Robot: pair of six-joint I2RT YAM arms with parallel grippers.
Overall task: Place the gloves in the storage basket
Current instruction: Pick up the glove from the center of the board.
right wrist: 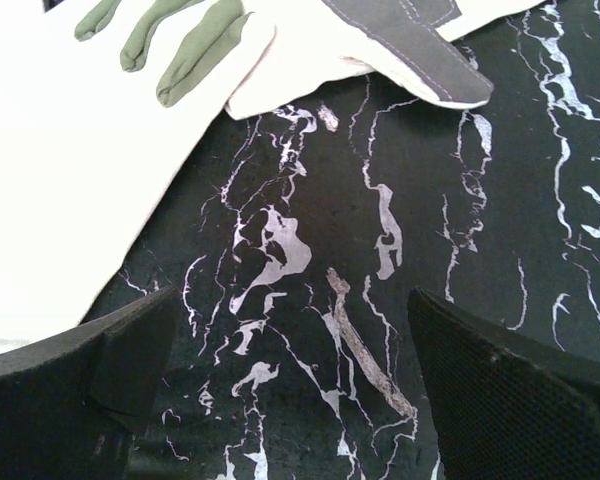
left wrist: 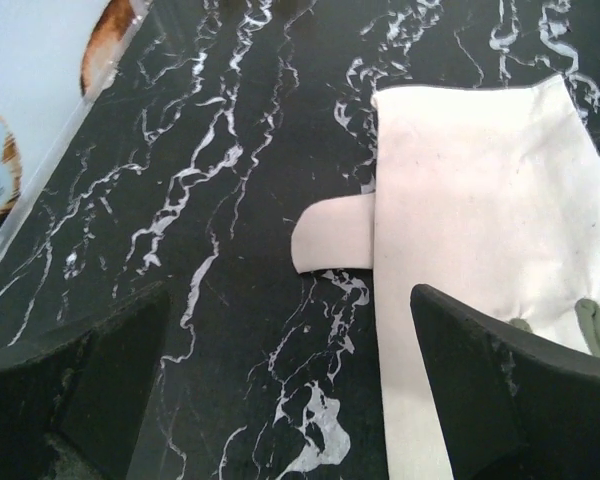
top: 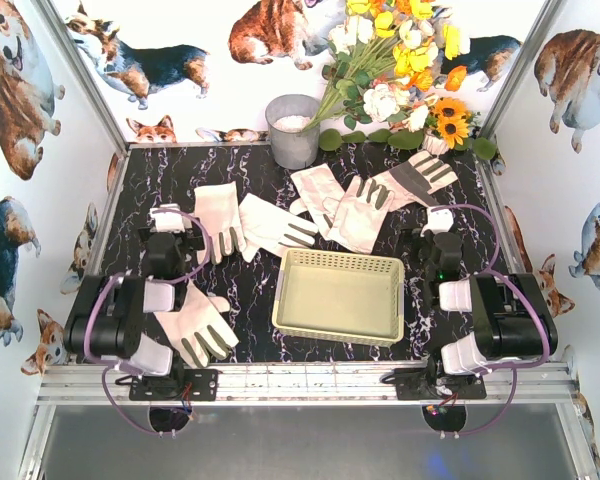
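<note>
The storage basket [top: 340, 300] is sitting open side up on the black marbled table [top: 250, 290]. Five gloves [top: 275, 228] are lying in a loose, overlapping row just beyond the basket's far edge, running from past its left side to past its right. A sixth glove [top: 195, 328] is lying left of the basket, partly under the left arm. The left gripper [top: 168, 215] is pointing away beyond the basket's far left corner and the right gripper [top: 438, 222] beyond its far right corner. Farther back, a grey metal bucket [top: 293, 130] is standing and a flower bouquet [top: 400, 60] is spreading.
</note>
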